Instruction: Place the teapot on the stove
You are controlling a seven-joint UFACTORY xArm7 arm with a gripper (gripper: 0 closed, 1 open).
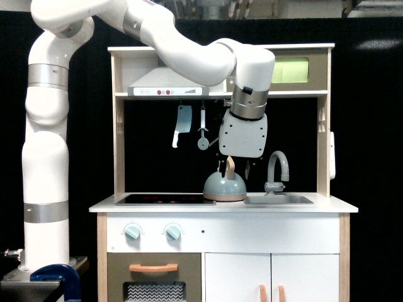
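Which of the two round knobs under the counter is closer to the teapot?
The knob on the exterior view's right. It sits nearer below the teapot; the other knob is farther left.
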